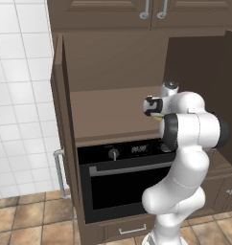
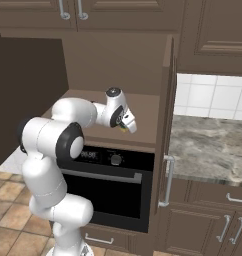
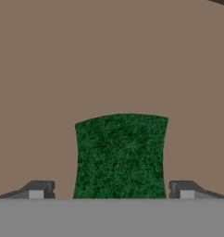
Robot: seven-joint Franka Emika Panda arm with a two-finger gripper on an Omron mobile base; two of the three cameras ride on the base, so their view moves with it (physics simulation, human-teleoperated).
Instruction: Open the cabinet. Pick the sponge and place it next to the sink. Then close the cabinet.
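base views flank open cabinet (image 1: 113, 115), hand view close above shelf (image 3: 109, 55)

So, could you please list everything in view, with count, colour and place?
cabinet: one, dark brown, above the oven, both doors open
shelf: one, plain brown, inside the cabinet
sponge: one, green face, flat on the shelf, between the fingertips
oven: one, black, below the shelf
upper doors: two, brown, above the cabinet
counter: one, grey marble, right of the cabinet
wall tiles: white, left of the cabinet
floor: tan tiles
arm: one, white
gripper: one, open, astride the sponge
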